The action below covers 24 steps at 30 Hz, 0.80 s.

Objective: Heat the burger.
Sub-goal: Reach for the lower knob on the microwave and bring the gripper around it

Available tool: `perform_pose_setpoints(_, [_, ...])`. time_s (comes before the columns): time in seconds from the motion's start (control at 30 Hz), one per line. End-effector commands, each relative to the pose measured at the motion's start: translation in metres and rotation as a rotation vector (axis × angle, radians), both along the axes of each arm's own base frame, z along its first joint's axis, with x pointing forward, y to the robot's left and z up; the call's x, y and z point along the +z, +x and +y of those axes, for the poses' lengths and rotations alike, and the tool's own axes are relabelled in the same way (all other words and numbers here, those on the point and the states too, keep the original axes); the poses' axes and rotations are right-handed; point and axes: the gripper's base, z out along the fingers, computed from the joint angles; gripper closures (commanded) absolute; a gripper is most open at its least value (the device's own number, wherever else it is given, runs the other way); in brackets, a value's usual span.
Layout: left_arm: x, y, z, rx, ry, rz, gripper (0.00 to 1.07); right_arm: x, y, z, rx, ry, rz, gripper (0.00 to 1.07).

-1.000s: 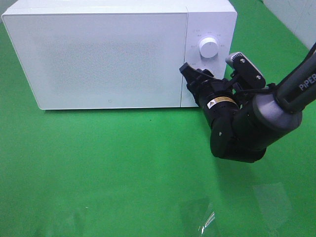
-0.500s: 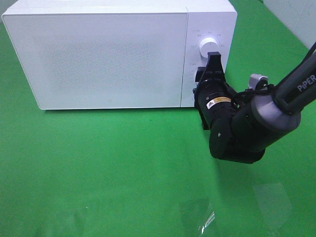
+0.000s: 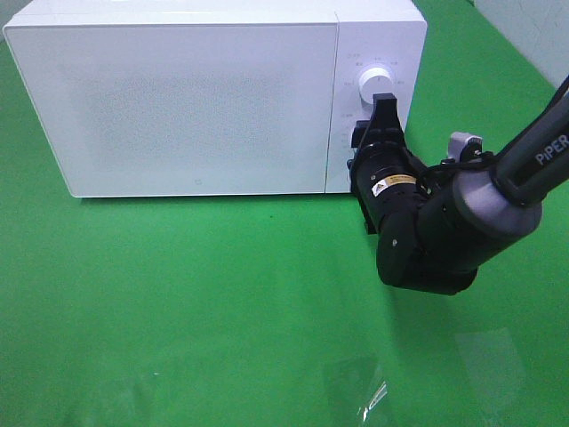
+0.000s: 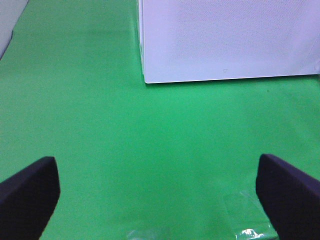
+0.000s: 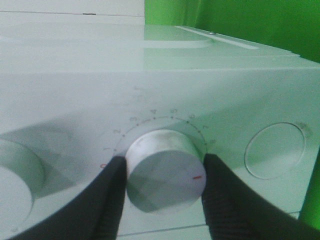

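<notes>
**Right gripper clamped on microwave knob**

The right gripper (image 5: 165, 167) grasps a white knob (image 5: 161, 176) on the microwave (image 3: 196, 98) panel, its fingers (image 5: 107, 200) pressed against opposite sides of the knob. The door (image 3: 178, 107) is closed. The burger shows in no view, so I cannot tell where it is. The left gripper (image 4: 160, 200) hangs spread wide, holding nothing, above the green cloth (image 3: 222, 302) before the microwave.

The high camera looks down from the front on the microwave (image 3: 196, 107) and green worktop (image 3: 178, 302). The left wrist camera faces the same microwave's door, low and well back. The right wrist camera is right up against its dial (image 5: 165, 170), which the arm (image 3: 444, 231) probably hides from above.
</notes>
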Motion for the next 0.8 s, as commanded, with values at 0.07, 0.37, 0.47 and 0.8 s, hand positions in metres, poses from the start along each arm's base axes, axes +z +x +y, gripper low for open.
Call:
perform_pose_setpoints(0.07, [0.001,-0.003,0.000,-0.001,-0.008,-0.029,0.07,0.031,0.014,0.011,0.064,-0.025,-0.224,0.78])
perform_pose_setpoints(0.37, [0.001,-0.003,0.000,-0.001,-0.008,-0.029,0.07,0.024,0.009,0.006,0.050,-0.043,-0.187,0.54])
perform_pose_setpoints(0.47, [0.001,-0.003,0.000,-0.001,-0.008,-0.029,0.07,0.017,0.004,0.002,0.046,-0.059,-0.160,0.45])
perform_pose_setpoints(0.8, [0.001,-0.003,0.000,-0.001,-0.008,-0.029,0.07,0.012,-0.015,-0.007,0.106,-0.155,-0.071,0.37])
